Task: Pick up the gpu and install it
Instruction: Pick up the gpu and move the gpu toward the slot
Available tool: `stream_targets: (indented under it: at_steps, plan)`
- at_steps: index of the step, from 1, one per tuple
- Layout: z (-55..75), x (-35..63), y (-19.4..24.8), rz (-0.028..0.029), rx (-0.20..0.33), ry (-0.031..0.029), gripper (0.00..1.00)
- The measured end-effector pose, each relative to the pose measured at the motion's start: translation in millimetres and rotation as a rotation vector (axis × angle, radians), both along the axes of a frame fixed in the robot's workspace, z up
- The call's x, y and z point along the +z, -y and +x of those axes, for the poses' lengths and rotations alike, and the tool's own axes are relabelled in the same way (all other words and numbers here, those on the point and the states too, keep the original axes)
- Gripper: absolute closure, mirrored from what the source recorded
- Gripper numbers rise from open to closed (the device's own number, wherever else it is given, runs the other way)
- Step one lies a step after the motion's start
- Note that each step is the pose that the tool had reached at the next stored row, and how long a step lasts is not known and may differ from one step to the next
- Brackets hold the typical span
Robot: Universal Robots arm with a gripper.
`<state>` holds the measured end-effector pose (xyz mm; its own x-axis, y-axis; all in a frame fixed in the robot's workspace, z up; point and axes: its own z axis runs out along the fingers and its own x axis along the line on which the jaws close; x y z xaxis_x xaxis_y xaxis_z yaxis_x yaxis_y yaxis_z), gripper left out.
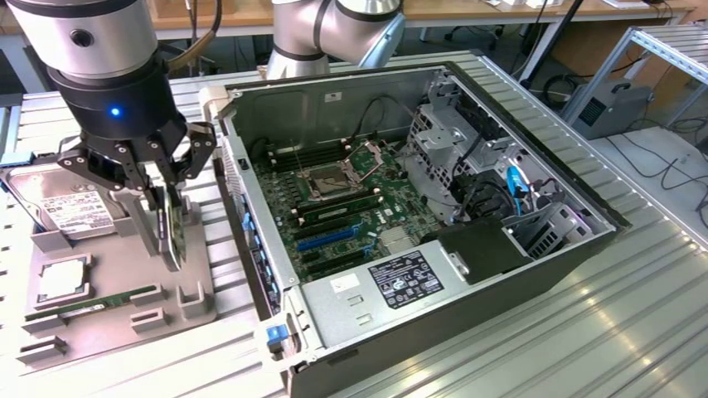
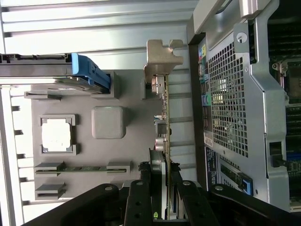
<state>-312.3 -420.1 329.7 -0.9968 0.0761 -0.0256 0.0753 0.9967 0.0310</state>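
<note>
The gpu stands on edge over the grey parts tray, a thin dark card to the exterior view's left of the open computer case. My gripper comes down on it from above, fingers pressed on both faces. In the wrist view the gpu runs edge-on away from the gripper, ending in its silver bracket, beside the case's perforated rear panel. The motherboard with blue expansion slots lies exposed inside the case. Whether the card still rests in the tray I cannot tell.
On the tray lie a silver hard drive with a blue clip, a square processor and a green RAM stick. A drive cage and cables fill the case's far side. The ribbed metal table surrounds everything.
</note>
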Motion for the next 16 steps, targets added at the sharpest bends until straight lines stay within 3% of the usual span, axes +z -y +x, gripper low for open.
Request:
stream_targets:
  at_steps: [16]
  plan:
    - [0.0, 3.8, 0.0, 0.0, 0.0, -0.0001, 0.73]
